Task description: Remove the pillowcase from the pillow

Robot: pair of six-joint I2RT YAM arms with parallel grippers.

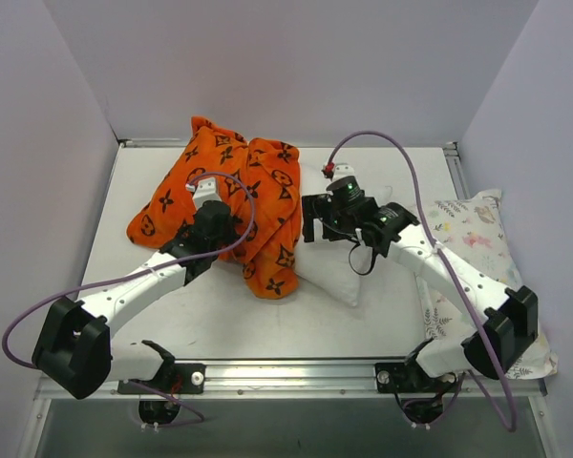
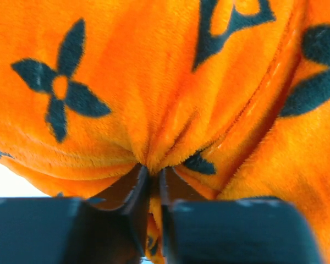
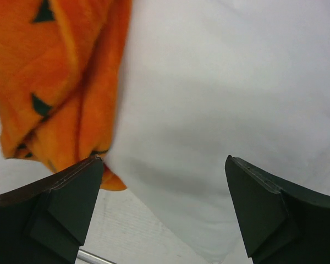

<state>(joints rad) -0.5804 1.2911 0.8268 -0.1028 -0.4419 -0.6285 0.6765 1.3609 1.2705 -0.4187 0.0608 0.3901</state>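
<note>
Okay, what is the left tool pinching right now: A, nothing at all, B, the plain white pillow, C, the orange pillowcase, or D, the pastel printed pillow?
C: in the left wrist view, the left tool is closed on a gathered fold of the orange pillowcase.

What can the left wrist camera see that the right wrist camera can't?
Only the left wrist view: the left end effector pinched shut on a fold of the pillowcase, plus a whole black flower print. Only the right wrist view: the right end effector standing wide open and holding nothing, the white pillow in front of it, and a bit of table. Both: orange pillowcase fabric with black marks.
</note>
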